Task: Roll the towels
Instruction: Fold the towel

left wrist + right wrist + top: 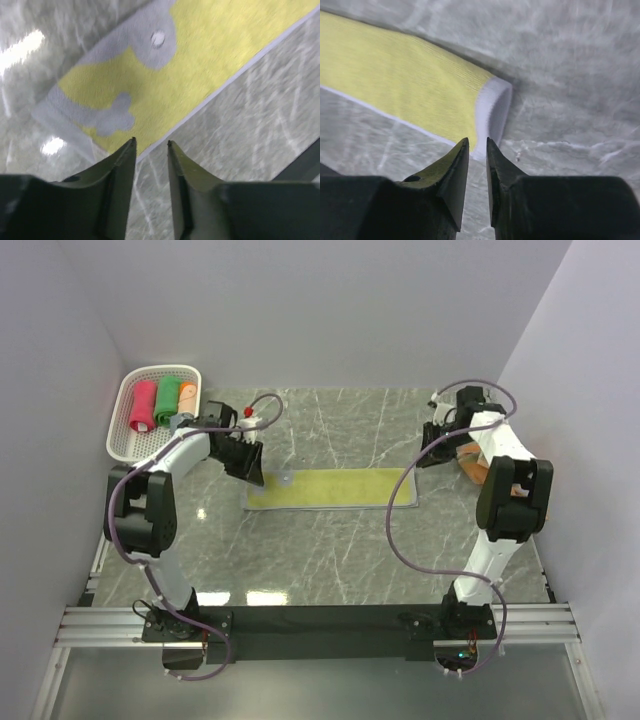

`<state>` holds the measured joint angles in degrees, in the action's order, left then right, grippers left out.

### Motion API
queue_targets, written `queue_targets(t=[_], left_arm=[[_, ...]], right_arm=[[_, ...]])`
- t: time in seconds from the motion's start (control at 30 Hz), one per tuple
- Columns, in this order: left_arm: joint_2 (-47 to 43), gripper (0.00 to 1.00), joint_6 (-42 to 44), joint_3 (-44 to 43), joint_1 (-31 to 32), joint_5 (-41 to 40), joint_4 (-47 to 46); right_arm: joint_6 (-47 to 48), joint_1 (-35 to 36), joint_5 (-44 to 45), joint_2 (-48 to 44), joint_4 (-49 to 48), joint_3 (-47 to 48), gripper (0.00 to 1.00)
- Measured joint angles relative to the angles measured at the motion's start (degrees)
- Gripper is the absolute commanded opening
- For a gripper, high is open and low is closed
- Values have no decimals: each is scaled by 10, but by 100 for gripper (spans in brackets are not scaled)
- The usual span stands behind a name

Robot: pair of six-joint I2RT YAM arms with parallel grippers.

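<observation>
The flat towel lay in the middle of the table, its long side running from left to right. The left gripper was at its left end and the right gripper at its right end. The basket stood in the far left corner, with three rolled towels side by side in it.
</observation>
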<state>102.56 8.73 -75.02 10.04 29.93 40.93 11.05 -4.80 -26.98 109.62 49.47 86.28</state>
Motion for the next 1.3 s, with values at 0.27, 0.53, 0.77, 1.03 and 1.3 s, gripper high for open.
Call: queue_targets(t=[0.27, 0.53, 0.77, 1.03, 1.3], left_arm=[[79, 29, -51, -73, -16, 67, -35], [142, 21, -73, -99, -48, 94, -44], [186, 16, -80, -98, -75, 82, -46], [192, 13, -87, -99, -79, 74, -47], [192, 11, -92, -95, -82, 73, -51]], right_arm=[[-9, 15, -153, 25, -4, 51, 17], [-35, 25, -192, 130, -26, 51, 13], [-40, 1, -199, 183, -41, 57, 12], [-71, -14, -206, 217, -25, 99, 9], [-74, -28, -166, 217, 5, 119, 12]])
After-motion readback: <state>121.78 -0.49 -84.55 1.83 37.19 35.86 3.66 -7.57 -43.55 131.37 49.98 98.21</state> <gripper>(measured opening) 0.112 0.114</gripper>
